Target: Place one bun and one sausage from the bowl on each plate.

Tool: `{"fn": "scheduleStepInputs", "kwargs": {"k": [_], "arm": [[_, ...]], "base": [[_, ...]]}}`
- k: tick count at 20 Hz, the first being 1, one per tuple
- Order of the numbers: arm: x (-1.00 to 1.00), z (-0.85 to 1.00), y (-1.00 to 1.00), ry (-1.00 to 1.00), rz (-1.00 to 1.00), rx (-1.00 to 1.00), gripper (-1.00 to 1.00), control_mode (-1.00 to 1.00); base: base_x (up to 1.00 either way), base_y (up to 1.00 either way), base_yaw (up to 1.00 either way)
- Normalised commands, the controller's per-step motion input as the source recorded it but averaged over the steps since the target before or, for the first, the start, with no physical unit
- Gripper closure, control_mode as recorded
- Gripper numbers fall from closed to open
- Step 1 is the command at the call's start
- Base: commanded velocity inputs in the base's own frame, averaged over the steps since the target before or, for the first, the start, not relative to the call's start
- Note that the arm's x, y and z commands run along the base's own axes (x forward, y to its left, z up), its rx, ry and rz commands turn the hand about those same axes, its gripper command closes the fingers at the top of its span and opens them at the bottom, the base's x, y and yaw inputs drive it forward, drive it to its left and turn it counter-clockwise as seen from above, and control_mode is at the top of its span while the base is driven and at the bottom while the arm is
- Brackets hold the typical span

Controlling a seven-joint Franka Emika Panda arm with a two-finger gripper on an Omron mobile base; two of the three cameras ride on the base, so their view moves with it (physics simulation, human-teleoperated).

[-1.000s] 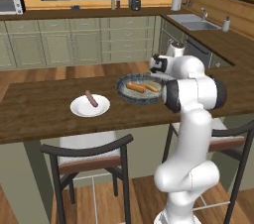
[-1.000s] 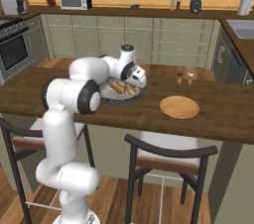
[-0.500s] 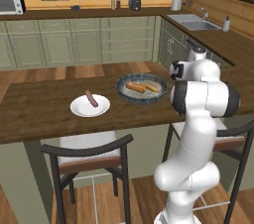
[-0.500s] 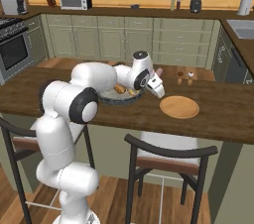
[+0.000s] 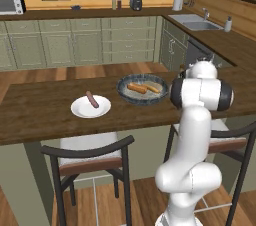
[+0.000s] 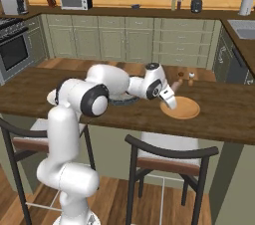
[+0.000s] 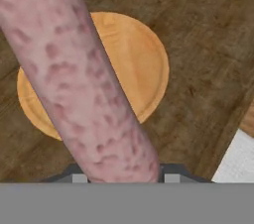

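The gripper [image 6: 170, 100] hangs above the near-left rim of the orange-tan plate [image 6: 181, 108], and its fingers are clamped on a mottled pinkish sausage [image 7: 82, 84]; the hand view shows that sausage slanting across the plate [image 7: 134, 64] with the bare disc underneath it. The main risk, as I judge it, is in the release: the sausage is a round cylinder held at a slant over a flat, almost rimless plate, so if the fingers part while it is high above the plate or tilted, one end will strike first and it may bounce or roll off the plate onto the wooden bench [image 6: 224, 114]. In the right base view the gripper is over the plate's edge, not its middle, so a drop from there could leave the sausage half on the rim. Two small shakers [image 6: 185, 76] stand just beyond the plate, and a wide swing could knock them. Well to the left of the orange-tan plate, the bowl [image 5: 144, 90] holds two buns [image 5: 137, 88], and the white plate [image 5: 91, 107] beyond it carries one sausage [image 5: 92, 99] and no bun. Neither plate has a bun yet, so a sausage lying across the plate's middle could crowd the later bun placement.
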Motion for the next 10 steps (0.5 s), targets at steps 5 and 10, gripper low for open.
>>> {"fn": "scheduleStepInputs", "kwargs": {"k": [5,10], "arm": [[0.34,-0.54,-0.39,0.05,0.0,0.0,-1.0,-1.0],[0.21,0.0,-0.1,0.0,0.0,0.0,-1.0,-1.0]], "base": [[0.0,0.0,0.0],[0.0,0.0,0.0]]}}
